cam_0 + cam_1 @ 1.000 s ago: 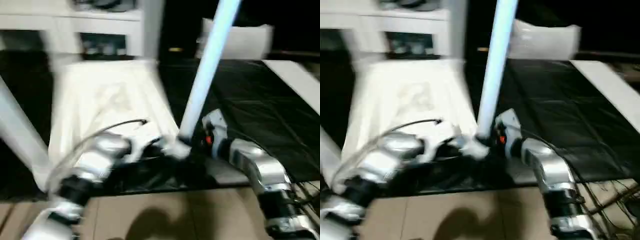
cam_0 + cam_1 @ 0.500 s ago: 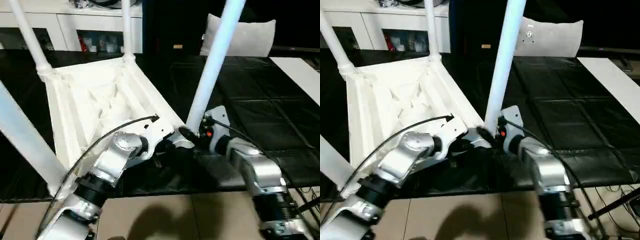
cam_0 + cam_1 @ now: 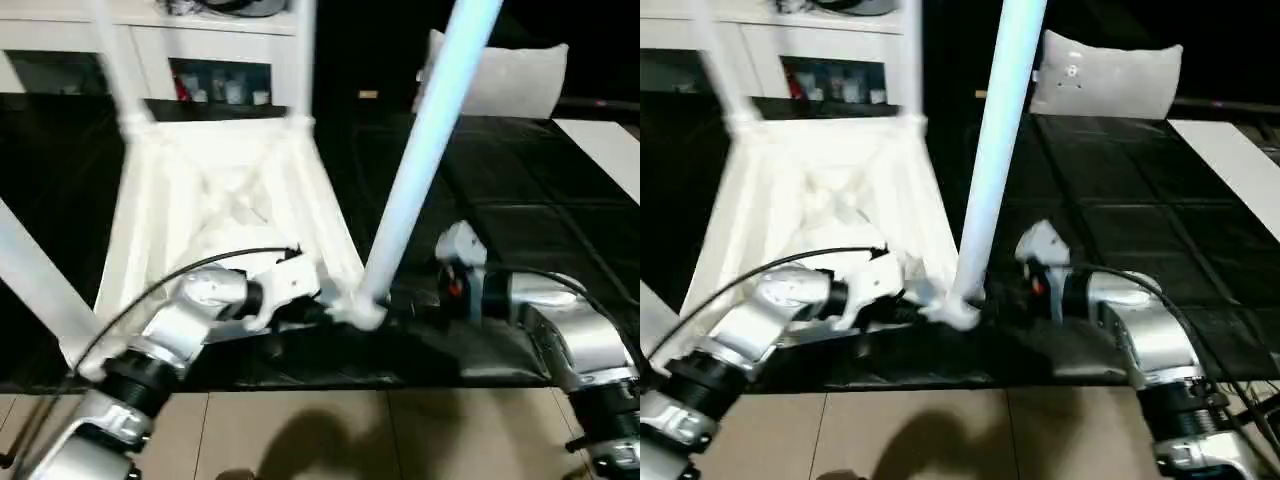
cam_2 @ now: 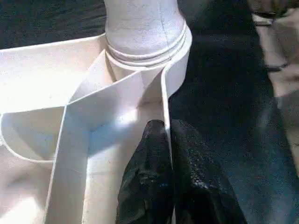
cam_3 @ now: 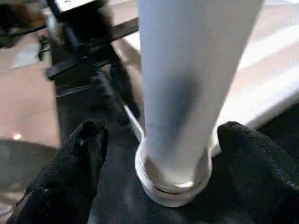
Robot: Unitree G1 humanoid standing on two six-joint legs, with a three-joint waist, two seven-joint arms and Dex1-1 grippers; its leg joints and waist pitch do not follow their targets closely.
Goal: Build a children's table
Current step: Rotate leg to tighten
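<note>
Both right pincer point(image 5: 154, 154) fingers spread (off leg point(image 3: 420, 160))

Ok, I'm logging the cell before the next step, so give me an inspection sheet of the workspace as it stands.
Surface: black mat over a tan tiled floor.
Job's things: white table top lies ribbed underside up; near leg stands in its corner socket.
Clutter: nothing seen.
Grippers: left gripper shut on a rim wall of the top by that socket; right gripper open, fingers either side of the leg's base.
Cables: black cable loops over the left forearm.
Surroundings: white cabinet, pale cushion.
</note>
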